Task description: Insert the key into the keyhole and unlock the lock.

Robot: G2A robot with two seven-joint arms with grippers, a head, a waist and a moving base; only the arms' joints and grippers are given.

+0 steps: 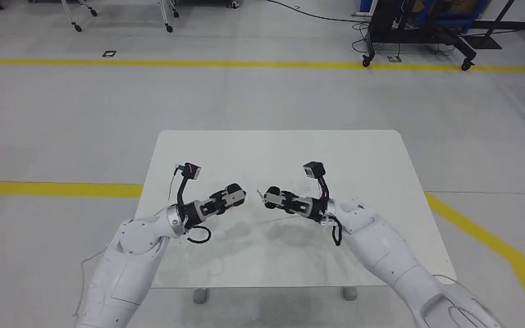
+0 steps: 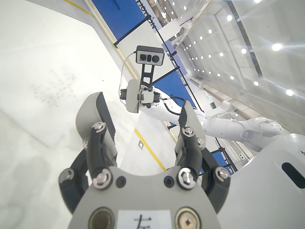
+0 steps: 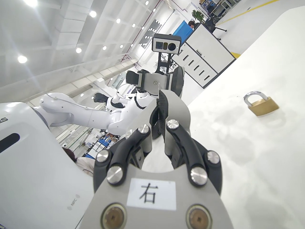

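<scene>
A brass padlock [image 3: 261,104] with a silver shackle lies flat on the white table [image 1: 279,156], off to one side of my right gripper [image 3: 159,96]. That gripper is shut, and a thin metal sliver, which looks like the key [image 3: 158,88], sticks out past its tips. In the top view the right gripper [image 1: 267,197] and left gripper [image 1: 239,195] face each other tip to tip above the table's middle, a small gap apart. My left gripper [image 2: 141,106] is open with nothing between its fingers [image 2: 100,110], and it points at the right gripper [image 2: 137,98].
The table's near edge [image 1: 271,285] lies below both arms. Faint dark marks [image 2: 54,89] dot the tabletop. Wheeled racks [image 1: 426,37] stand on the floor far beyond the table.
</scene>
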